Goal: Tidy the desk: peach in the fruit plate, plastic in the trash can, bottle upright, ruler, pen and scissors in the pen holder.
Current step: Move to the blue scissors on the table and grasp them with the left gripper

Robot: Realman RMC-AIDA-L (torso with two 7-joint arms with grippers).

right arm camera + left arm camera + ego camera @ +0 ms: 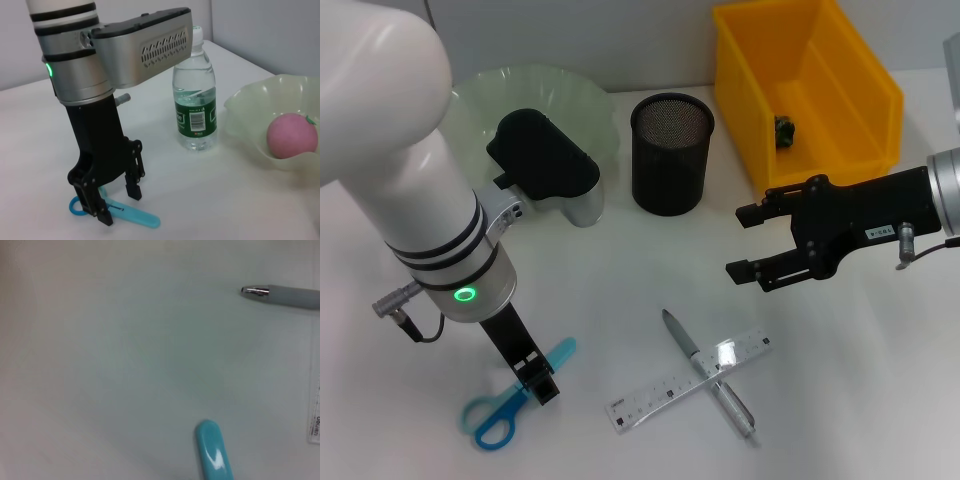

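Observation:
Blue-handled scissors [505,405] lie flat at the front left of the white desk. My left gripper [542,388] stands over them, open, one finger on each side of the blades [127,216]; the right wrist view shows this left gripper [119,206] down at the desk. The left wrist view shows the teal scissors tip [214,452] and the pen tip [280,294]. A grey pen [708,372] lies across a clear ruler [685,382] at front centre. The bottle [195,100] stands upright. The pink peach [291,135] sits in the green fruit plate [250,115]. My right gripper [740,242] hovers open at the right.
The black mesh pen holder [670,152] stands at the back centre. To its right, a yellow bin [840,150] holds a small dark crumpled item [785,130]. The fruit plate [590,105] is at the back left, partly hidden by my left arm.

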